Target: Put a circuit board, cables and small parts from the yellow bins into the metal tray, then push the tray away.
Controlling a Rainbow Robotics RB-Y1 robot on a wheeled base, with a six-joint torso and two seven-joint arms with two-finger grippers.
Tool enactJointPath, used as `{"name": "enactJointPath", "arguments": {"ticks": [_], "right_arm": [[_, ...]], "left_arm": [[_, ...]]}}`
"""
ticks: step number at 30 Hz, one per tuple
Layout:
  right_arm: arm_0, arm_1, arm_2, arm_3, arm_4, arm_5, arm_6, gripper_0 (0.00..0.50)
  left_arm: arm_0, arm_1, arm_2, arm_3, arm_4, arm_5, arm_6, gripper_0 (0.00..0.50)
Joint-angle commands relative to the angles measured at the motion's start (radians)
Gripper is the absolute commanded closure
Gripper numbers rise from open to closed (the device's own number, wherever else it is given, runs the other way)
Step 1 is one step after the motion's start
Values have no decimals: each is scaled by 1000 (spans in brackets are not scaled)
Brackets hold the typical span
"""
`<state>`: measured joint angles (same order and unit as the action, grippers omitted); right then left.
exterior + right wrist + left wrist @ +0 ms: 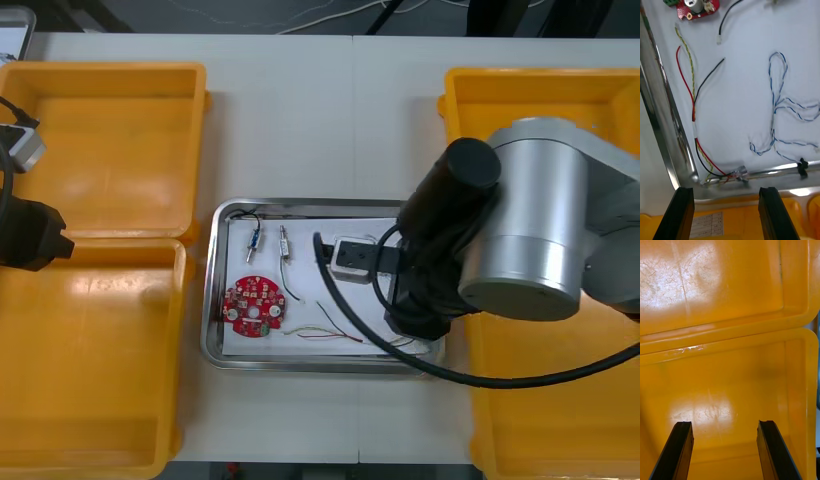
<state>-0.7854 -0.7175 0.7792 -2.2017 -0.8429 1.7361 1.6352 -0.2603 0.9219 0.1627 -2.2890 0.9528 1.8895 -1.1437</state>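
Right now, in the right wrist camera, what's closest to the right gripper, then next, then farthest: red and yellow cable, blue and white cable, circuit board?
1. Red and yellow cable: end at the metal tray's rim, just ahead of the right gripper.
2. Blue and white cable: farther in.
3. Circuit board: tray's far end.

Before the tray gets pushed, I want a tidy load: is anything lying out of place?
Mostly tidy. The red, yellow and black cable's clear connector and the twisted blue and white cable's black end rest up on the shiny metal tray's wall near the right gripper, rather than lying flat inside.
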Motion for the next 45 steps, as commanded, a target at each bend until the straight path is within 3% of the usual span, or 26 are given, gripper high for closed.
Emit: {"name": "enactJointPath", "arguments": {"ticks": [1,7,18,32,45], "right_arm": [[-104,78,94,33,21,-9,60,0],[-160,133,181,89,24,-16,69,0],[-179,185,357,125,113,-104,75,0],[-175,285,426,224,140,-113,68,0],[-87,297,440,229,209,-122,41,0]], "left_arm": [[24,38,34,-29,-3,-9,-34,0],[24,38,34,-29,-3,-9,-34,0],[24,38,34,-29,-3,-9,-34,0],[24,38,34,-29,-3,-9,-34,0],[24,38,34,-29,-3,-9,-34,0]]}}
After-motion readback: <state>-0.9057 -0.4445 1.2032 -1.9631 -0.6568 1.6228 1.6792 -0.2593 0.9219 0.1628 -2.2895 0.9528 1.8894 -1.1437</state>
